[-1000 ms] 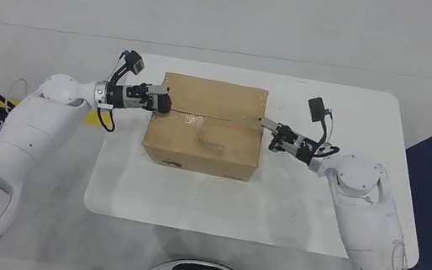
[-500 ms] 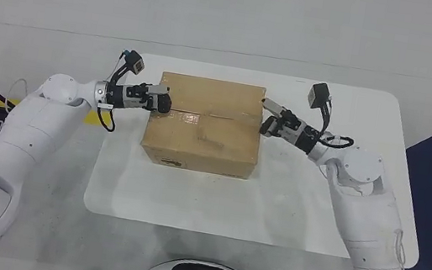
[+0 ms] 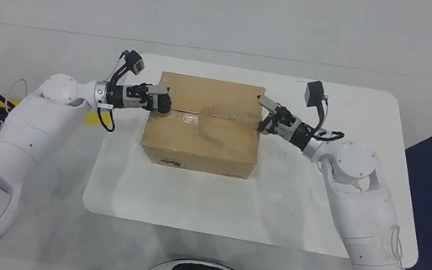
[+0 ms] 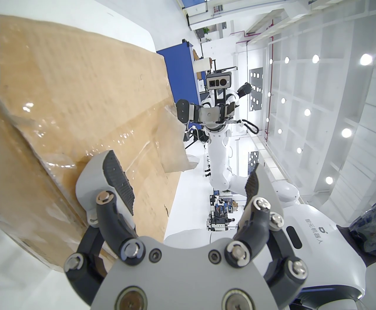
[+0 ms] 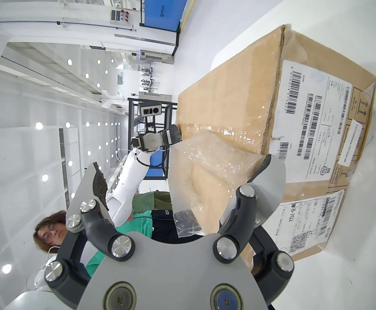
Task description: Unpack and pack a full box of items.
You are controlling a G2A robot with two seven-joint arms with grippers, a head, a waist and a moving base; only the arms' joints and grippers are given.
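Cardboard box shut, top seam taped, on white table. Box sits close to table's far edge and left edge. Bare table in front of box and to its right.
Left gripper at box's left end, by top seam; fingers wide, holding nothing.
Right gripper at box's right end; fingers wide, nothing clamped.
Loose tape flap juts from seam end just by right fingers.
Printed labels on that end.
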